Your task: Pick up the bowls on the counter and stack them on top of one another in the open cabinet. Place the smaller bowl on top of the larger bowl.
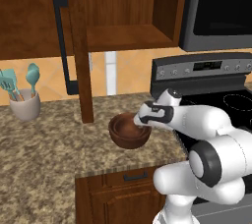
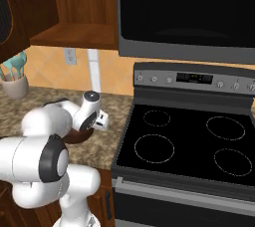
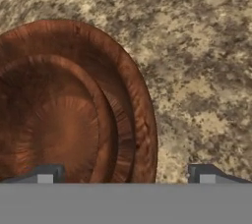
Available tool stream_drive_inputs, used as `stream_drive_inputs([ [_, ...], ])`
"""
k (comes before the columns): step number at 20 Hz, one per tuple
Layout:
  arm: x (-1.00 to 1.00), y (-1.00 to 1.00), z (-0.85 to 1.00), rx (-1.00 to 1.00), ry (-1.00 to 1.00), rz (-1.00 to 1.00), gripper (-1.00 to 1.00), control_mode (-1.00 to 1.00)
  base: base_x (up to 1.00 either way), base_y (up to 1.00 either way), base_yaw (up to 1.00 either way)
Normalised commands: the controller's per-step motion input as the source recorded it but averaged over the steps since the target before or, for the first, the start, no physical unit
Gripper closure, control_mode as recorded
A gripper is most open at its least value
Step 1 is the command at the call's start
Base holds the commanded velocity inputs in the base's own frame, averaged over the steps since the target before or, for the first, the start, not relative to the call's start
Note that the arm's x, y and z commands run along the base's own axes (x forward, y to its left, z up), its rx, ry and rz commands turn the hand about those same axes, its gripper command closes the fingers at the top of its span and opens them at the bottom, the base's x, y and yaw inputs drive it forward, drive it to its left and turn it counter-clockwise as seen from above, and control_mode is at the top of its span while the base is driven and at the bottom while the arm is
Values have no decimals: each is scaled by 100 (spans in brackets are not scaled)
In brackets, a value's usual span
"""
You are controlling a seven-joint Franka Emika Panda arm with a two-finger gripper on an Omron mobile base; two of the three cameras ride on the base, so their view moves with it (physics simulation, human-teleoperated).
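Observation:
A wide dark reddish-brown bowl (image 1: 125, 134) stands on the granite counter (image 1: 49, 154) near its front edge. The hand view looks down into this bowl (image 3: 74, 120), where a second ring shows inside the thick rim. That ring is the smaller bowl nested inside. My gripper (image 3: 125, 176) is open, just above the bowl's right rim, which lies between the two fingertips (image 3: 45, 175). From the left base, the gripper (image 1: 141, 122) hangs over the bowl's right side. The open cabinet (image 1: 123, 36) is above, its shelf bare.
The cabinet door (image 1: 81, 51) with its long black handle stands open, edge-on above the counter left of the bowl. A white cup of teal utensils (image 1: 24, 102) sits at the far left. The black stovetop (image 2: 184, 141) borders the counter on the right, a microwave (image 2: 189, 12) above it.

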Motion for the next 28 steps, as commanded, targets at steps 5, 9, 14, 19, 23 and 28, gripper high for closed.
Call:
stream_drive_inputs([
  [5,7,4,-26,-5,2,0,-100,-100,0,0,0],
  [9,0,21,-26,-9,0,0,100,-100,0,0,0],
  [14,0,21,-22,-7,0,0,100,-100,0,0,0],
  [19,-33,4,-1,-1,0,-2,100,-100,0,0,0],
  [23,-71,-26,52,10,-6,-13,100,-100,0,0,0],
  [28,-65,-30,74,12,-5,-16,100,-100,0,0,0],
])
